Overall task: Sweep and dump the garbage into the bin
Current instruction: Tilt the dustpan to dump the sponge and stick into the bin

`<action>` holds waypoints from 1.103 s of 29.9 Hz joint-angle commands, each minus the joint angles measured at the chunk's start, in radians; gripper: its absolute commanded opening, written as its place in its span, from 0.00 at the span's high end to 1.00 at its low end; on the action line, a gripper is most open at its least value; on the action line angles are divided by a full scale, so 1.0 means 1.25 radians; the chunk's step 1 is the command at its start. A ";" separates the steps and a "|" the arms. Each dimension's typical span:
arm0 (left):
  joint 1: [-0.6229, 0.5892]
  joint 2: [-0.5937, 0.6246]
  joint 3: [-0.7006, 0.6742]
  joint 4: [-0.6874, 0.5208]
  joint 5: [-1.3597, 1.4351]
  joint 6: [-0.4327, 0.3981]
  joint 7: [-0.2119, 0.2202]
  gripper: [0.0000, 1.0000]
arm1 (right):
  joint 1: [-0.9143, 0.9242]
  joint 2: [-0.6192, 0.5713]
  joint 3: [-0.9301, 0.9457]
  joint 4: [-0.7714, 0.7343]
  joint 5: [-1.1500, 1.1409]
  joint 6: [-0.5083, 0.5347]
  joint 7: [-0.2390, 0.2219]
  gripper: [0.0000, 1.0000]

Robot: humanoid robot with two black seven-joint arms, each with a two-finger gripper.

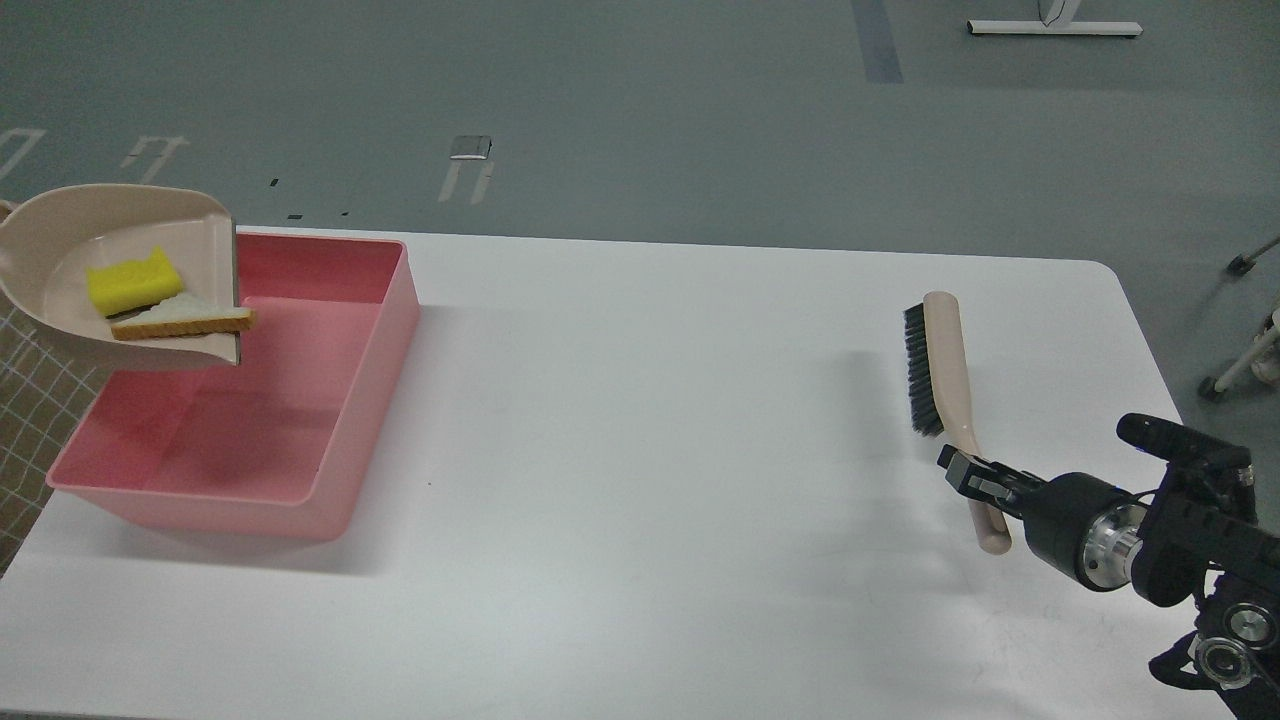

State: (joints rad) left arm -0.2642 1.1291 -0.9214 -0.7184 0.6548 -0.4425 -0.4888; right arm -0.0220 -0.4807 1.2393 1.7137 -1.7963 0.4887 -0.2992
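Observation:
The beige dustpan (110, 225) hangs at the far left above the far left corner of the pink bin (395, 330), its open lip facing right over the bin. In it lie the yellow spongy chunk (130, 282) and the white bread slice (180, 318), the slice close to the lip. The dustpan's handle runs off the left edge, so my left gripper is out of view. My right gripper (965, 478) is shut on the handle of the beige brush (940, 360) at the right of the white table (650, 450). The bin's inside is bare.
A beige checked surface (30, 420) shows past the table's left edge. Wheeled furniture legs (1240, 375) stand on the grey floor beyond the right edge. The table's rounded far right corner lies just behind the brush.

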 commanded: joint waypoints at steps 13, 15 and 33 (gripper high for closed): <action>0.000 0.031 0.001 -0.013 0.096 0.057 0.000 1.00 | 0.008 -0.003 0.011 -0.020 0.002 0.000 0.001 0.83; 0.000 0.036 0.000 -0.019 0.109 0.064 0.000 1.00 | 0.013 -0.003 0.011 -0.022 0.002 0.000 0.002 0.83; 0.000 0.140 -0.013 -0.186 0.135 0.117 0.000 1.00 | 0.041 -0.003 0.014 -0.043 0.007 0.000 0.004 0.83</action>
State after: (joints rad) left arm -0.2644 1.3038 -0.9388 -0.9503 0.8101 -0.3035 -0.4888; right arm 0.0267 -0.4845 1.2544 1.6601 -1.7888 0.4887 -0.2943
